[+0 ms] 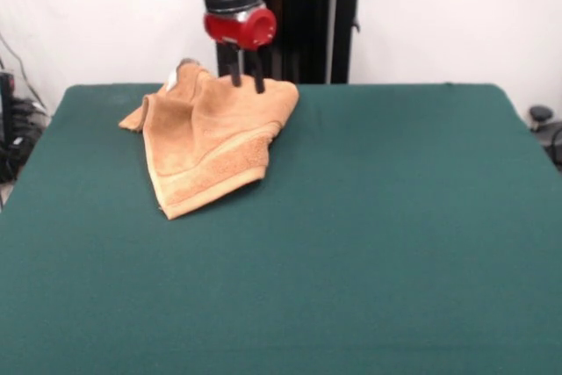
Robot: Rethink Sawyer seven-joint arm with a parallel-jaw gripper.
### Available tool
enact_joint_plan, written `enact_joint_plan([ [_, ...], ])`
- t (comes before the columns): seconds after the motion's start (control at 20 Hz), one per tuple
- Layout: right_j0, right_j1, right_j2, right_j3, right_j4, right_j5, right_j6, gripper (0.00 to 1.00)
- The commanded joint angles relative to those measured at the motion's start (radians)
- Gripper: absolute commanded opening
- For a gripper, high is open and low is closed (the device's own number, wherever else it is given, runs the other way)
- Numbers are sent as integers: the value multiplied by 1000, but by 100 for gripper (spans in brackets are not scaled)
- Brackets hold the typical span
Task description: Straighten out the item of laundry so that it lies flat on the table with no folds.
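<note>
A: Where is the laundry?

B: The small orange-tan terry-cloth towel (211, 138) lies on the large rectangular surface covered in dark green felt-like cloth (369, 234), in its far part and toward the picture's left, near the robot's pedestal.

A: Is it flat?

B: No. It is bunched and folded over itself. 1 corner points toward the camera at the lower left, a woven band runs across just above that hemmed end, and a small flap sticks out to the left. The far edge is raised into a low ridge.

A: And the arm?

B: The red and black arm comes down from the top of the picture. Below its red collar hangs the claw (247, 82), with 2 dark fingers (259, 72) pointing straight down.

A: How does the claw stand?

B: The fingers are a narrow gap apart, and their tips sit at the towel's raised far edge, toward its right corner. The tips overlap the cloth in this view, but I cannot tell whether fabric is pinched between them or whether they merely hang in front of it.

A: Anything else?

B: A black pedestal (307, 24) stands behind the surface against a white wall.
</note>
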Motion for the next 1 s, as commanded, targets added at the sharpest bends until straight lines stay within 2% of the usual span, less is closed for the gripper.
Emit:
enact_joint_plan([
  [0.05, 73, 99, 109, 35, 53, -117, 154, 100],
  [0.15, 68, 145, 84, 14, 18, -151, 129, 100],
  [0.25, 88, 188, 8, -27, -23, -159, 91, 100],
  [0.35, 134, 227, -116, -77, -44, -115, 54, 100],
  [0.45, 262, 247, -300, -153, -65, -109, 27, 100],
  [0.6, 581, 365, -647, -304, -37, -13, 80, 100],
  [0.7, 769, 502, -819, -371, 17, 51, 141, 100],
  [0.75, 834, 567, -880, -376, 69, 3, 171, 100],
  [0.9, 1013, 787, -1021, -375, 279, -124, 252, 100],
  [1.0, 1124, 923, -1085, -349, 460, -200, 281, 100],
])
